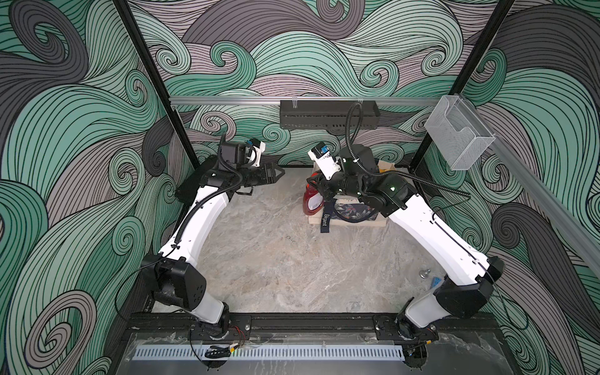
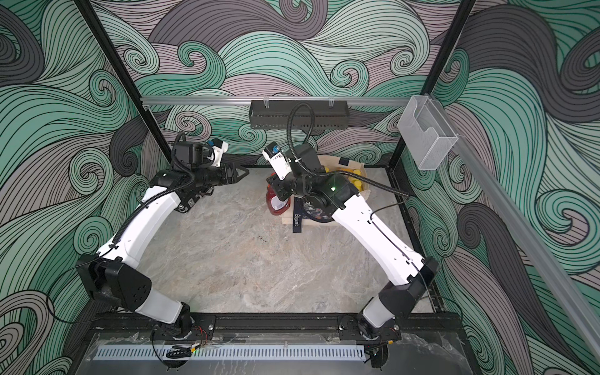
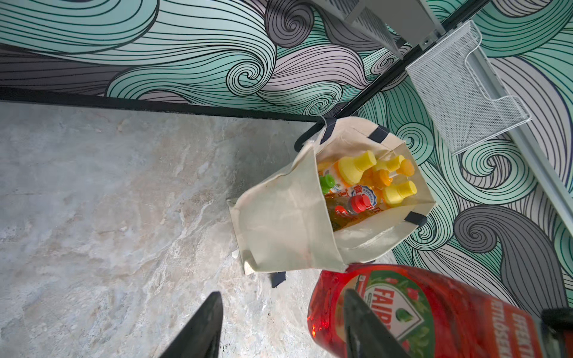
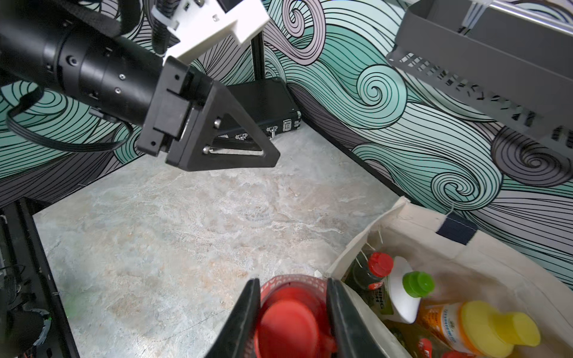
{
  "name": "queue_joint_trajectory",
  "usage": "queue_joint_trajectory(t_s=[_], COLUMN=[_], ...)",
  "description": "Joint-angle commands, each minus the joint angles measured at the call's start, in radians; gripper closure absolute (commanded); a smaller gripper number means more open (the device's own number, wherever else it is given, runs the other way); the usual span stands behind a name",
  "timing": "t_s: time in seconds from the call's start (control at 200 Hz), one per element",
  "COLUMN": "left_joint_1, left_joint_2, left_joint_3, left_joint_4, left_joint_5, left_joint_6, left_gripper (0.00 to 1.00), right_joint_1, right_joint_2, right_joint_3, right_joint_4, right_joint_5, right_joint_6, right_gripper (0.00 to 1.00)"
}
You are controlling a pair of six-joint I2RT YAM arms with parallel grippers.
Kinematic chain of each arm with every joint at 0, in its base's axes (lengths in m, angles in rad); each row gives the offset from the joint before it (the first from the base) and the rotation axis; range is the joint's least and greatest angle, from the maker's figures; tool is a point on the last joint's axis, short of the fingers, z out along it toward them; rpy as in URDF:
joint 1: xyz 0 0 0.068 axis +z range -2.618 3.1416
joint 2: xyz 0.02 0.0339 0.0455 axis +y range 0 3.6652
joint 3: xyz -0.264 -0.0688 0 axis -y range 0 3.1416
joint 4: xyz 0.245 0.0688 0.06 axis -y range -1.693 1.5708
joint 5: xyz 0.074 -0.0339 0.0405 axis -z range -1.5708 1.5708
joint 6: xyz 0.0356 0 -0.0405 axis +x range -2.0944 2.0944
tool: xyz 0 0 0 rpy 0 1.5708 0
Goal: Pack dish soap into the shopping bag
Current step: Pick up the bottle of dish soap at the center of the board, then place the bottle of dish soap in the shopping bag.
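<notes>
One red see-through plastic dish soap bottle (image 3: 434, 313) hangs just outside the cream canvas tote bag with navy handles (image 3: 279, 223), with the right jaws clamped on its red cap (image 4: 288, 322). Several other bottles (image 3: 356, 169) already stand inside the bag, yellow, green and red caps poking up. Over by the bottle, the left jaws are spread apart, empty. Bag sits at the back of the marble-look table (image 1: 276, 259), near the corner.
</notes>
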Motion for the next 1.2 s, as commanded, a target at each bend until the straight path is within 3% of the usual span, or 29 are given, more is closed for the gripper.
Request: queue_joint_trajectory(t_s=[0.0,0.625,0.831,1.196], left_joint_1=[-0.012,-0.078,-0.106,-0.183], left_joint_2=[0.027,0.126,0.159,0.208], left_joint_3=[0.039,0.107,0.131,0.158], left_joint_4=[0.004,0.000,0.012,-0.004], left_joint_5=[0.014,0.022,0.035,0.014], left_joint_6=[0.007,0.040,0.042,0.068], left_gripper=[0.39,0.40,0.35,0.30], right_joint_1=[0.000,-0.084,-0.135,-0.229], right_joint_2=[-0.021,0.060,0.103,0.157], right_joint_3=[0.079,0.295,0.378,0.394], right_joint_4=[0.065,-0.002,-0.019,-0.011], right_joint_5=[0.007,0.031,0.039,0.115], right_joint_6=[0.007,0.008,0.009,-0.012], right_gripper=[1.00,1.00,1.00,1.00])
